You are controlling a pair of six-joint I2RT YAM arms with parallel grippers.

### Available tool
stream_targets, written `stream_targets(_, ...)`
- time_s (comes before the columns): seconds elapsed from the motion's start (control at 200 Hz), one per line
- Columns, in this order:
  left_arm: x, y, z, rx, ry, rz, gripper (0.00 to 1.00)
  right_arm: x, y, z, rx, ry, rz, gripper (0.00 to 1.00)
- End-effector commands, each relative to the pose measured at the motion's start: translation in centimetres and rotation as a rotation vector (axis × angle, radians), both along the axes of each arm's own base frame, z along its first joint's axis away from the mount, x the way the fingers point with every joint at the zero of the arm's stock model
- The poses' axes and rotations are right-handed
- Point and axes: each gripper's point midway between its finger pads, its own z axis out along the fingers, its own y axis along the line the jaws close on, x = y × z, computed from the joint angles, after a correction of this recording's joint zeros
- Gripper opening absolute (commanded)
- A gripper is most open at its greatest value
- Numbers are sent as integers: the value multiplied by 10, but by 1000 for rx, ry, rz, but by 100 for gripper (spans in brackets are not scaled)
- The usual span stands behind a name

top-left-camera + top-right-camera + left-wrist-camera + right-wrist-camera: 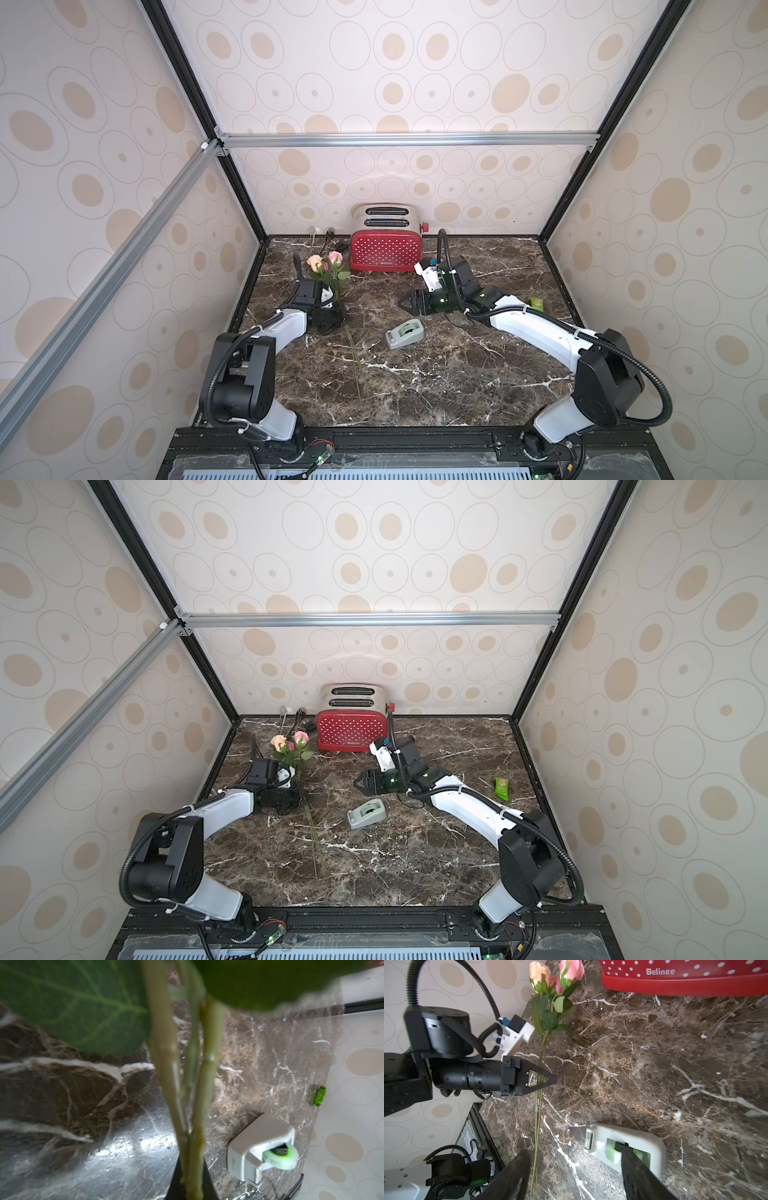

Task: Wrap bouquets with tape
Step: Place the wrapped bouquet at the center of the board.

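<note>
- In both top views the step in hand looks like fetching tape: the flowers are already gathered, and no tape is visible on them yet.
- The black, triangular-fingered left gripper (549, 1080) is clamped across the stems, about halfway along them.
- The bouquets, three fabric-looking roses in pink and peach with broad veined leaves (327, 266), sit at the left of the dark brown, white-veined polished marble table (457, 374). Their long thin green stems (197, 1105) run toward the near edge. Whether the stem ends rest on the marble I cannot tell.
- The red, white-dotted toaster with a shiny metal top (385, 249) stands against the back wall, well apart from the work.
- The tape, a small rounded grey plastic dispenser holding a pale greenish roll (405, 333), lies near the table's middle, between the two arms and near the stems.
- The black right gripper (573, 1149) hovers just beyond the dispenser, jaws spread wide and empty. In the right wrist view one finger crosses the roll, and contact cannot be judged.
- The next move probably calls for lowering onto the free tape end at the serrated cutter. The gripper would pinch the thin film and draw it toward the stems. The light dispenser may slide on the glossy stone.
- The small bright green foil packet (537, 304) lies by the right wall, with no part in this.
</note>
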Motion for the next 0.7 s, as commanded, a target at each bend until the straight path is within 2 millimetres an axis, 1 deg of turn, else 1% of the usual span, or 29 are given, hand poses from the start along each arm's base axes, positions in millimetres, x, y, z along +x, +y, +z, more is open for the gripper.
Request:
stream_targets(0.0, 14, 2, 3, 33, -19, -33, 0, -4, -11, -2, -36, -12, -11, 71)
stream_targets(0.055, 15, 4, -4, 48, 6, -31, 0, -4, -15, -2, -43, -16, -20, 72)
stream_targets(0.075, 14, 4, -6, 51, 16, -32, 7, -3, -17, -3, -47, -16, -24, 72)
stream_targets(0.115, 14, 6, -11, 60, 35, -28, 23, -3, -20, -3, -53, -19, -32, 72)
stream_targets(0.17, 12, 6, -16, 62, 54, -22, 27, -2, -25, -3, -67, -25, -45, 73)
stream_targets(0.195, 12, 7, -16, 61, 55, -19, 32, -2, -27, -4, -74, -27, -51, 73)
stream_targets(0.205, 12, 6, -15, 59, 54, -18, 34, -1, -28, -4, -77, -28, -54, 74)
stream_targets(0.225, 12, 6, -14, 57, 50, -13, 41, 0, -31, -3, -81, -32, -63, 81)
stream_targets(0.235, 12, 6, -13, 58, 48, -12, 44, 0, -32, -3, -85, -35, -67, 84)
stream_targets(0.305, 13, 10, -7, 74, 35, 7, 64, 3, -42, -4, -110, -55, -106, 92)
stream_targets(0.365, 14, 15, 0, 99, 20, 24, 77, 8, -52, -2, -134, -84, -143, 100)
stream_targets(0.445, 18, 27, 14, 157, -12, 66, 90, 14, -69, 1, -179, -124, -209, 100)
stream_targets(0.465, 18, 31, 17, 176, -21, 77, 97, 16, -75, 1, -193, -133, -228, 100)
stream_targets(0.52, 23, 45, 30, 249, -59, 119, 98, 21, -93, 2, -247, -162, -298, 100)
stream_targets(0.61, 25, 76, 52, 383, -107, 226, 98, 28, -126, 4, -340, -215, -412, 100)
stream_targets(0.695, 22, 109, 73, 498, -160, 353, 98, 33, -165, 6, -460, -273, -557, 100)
